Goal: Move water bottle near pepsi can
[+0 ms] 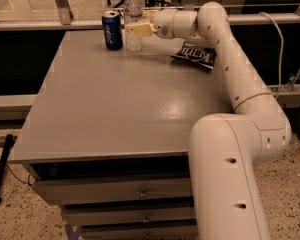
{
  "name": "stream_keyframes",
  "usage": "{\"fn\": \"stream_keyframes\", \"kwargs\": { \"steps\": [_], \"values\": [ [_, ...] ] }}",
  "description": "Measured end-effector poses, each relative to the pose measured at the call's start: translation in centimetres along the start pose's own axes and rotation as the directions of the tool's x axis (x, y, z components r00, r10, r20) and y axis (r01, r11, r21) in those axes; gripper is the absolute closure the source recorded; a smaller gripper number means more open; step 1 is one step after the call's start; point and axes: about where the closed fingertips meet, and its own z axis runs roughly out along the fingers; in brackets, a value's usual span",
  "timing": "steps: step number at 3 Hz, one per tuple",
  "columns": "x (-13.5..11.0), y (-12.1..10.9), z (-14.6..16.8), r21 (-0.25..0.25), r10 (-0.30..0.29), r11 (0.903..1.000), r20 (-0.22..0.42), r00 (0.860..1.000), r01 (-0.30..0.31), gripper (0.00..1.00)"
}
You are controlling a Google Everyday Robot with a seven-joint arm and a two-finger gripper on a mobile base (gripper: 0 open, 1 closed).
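The water bottle [133, 15], clear with a white cap, stands upright at the far edge of the grey table [115, 109]. The dark blue pepsi can [112, 30] stands just left of it, a small gap between them. My gripper [135, 29] reaches in from the right at the bottle's mid height, with its pale fingers [140, 29] opening around the bottle. The bottle's lower part shows below the fingers and rests on the tabletop.
A flat dark chip bag [194, 55] lies on the table to the right of the bottle, under my forearm. A metal rail [65, 21] runs behind the table's far edge. Drawers [140, 191] sit below the table front.
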Motion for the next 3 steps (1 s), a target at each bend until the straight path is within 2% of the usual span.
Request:
{"fn": "stream_keyframes", "kwargs": {
  "steps": [1,2,3],
  "values": [
    [0.6,0.1,0.3,-0.015,0.012,0.9998,0.001,1.0,-0.012,0.0],
    [0.6,0.1,0.3,-0.016,0.012,0.9998,0.001,1.0,-0.012,0.0],
    [0.0,-0.2,-3.2,0.004,-0.034,0.9994,-0.017,0.999,0.034,0.0]
  ]
}}
